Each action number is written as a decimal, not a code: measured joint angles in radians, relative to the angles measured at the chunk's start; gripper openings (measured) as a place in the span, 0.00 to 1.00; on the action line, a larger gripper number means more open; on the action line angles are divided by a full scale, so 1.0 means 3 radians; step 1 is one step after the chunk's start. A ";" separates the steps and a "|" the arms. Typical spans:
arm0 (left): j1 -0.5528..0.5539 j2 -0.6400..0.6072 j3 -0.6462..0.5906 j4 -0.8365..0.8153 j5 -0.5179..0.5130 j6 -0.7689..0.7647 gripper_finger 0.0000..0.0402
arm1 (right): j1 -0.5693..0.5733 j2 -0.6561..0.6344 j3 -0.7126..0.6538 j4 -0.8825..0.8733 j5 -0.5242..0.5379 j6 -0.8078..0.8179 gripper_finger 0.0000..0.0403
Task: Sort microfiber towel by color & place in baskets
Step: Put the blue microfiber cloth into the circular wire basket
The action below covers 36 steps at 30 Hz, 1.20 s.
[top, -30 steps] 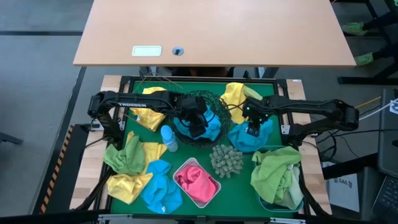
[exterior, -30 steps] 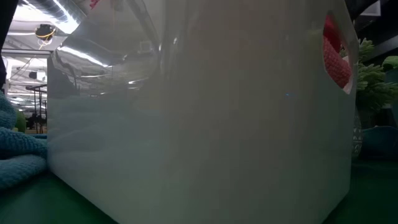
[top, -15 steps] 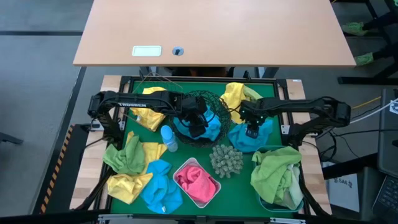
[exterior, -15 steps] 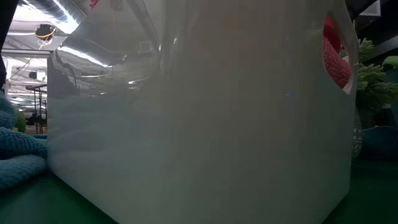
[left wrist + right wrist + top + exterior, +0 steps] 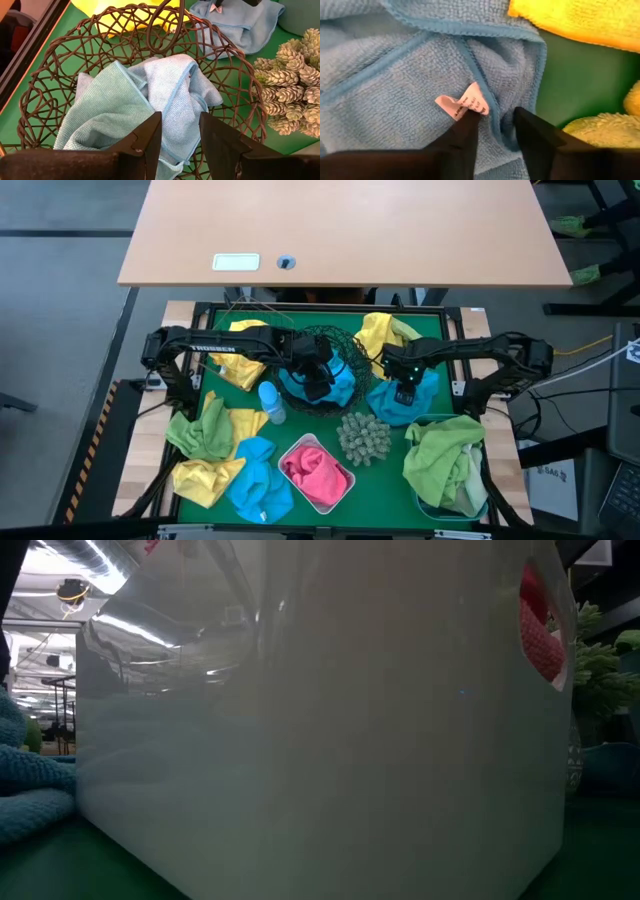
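Observation:
My left gripper (image 5: 316, 383) (image 5: 181, 145) hangs open over the round black wire bowl (image 5: 345, 345) (image 5: 60, 70), well above the bright blue towels (image 5: 150, 95) lying in it. My right gripper (image 5: 404, 392) (image 5: 495, 132) is open and points down, low over a blue towel (image 5: 392, 408) (image 5: 395, 75) that lies on the green mat beside the bowl and a yellow towel (image 5: 376, 330) (image 5: 580, 20). Its fingers stand either side of a hemmed fold (image 5: 492, 125), beside a white label (image 5: 465, 104). My right gripper has its open fingertips (image 5: 467, 127) down at the blue towel's hemmed fold next to the white label (image 5: 465, 104), coming from above. Whether they touch the cloth I cannot tell. The towel lies crumpled on the mat.
A white tub (image 5: 345, 495) (image 5: 300, 740) holds a pink towel (image 5: 314, 470) and fills the low view. A blue tub (image 5: 425, 505) holds lime green towels (image 5: 445, 455). The spiky ball (image 5: 364, 437) sits near the mat's middle; a small blue bottle (image 5: 271, 402) and loose yellow, green and blue towels (image 5: 225, 455) crowd the mat's left.
My right arm's elbow has drawn in from the table's right edge toward the middle, while its gripper has stayed over the blue towel. My left gripper has kept still above the wire bowl.

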<state>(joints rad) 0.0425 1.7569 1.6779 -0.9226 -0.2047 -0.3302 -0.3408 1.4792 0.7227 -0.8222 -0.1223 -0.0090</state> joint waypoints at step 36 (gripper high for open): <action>-0.0015 -0.0011 0.0246 -0.0087 0.0017 0.0003 0.31 | 0.0001 -0.0016 0.1947 -0.1641 0.0025 -0.0165 0.01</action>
<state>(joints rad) 0.0380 1.7535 1.7517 -0.9486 -0.1995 -0.3292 -0.3405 1.4743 1.3068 -1.3144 -0.1148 -0.0586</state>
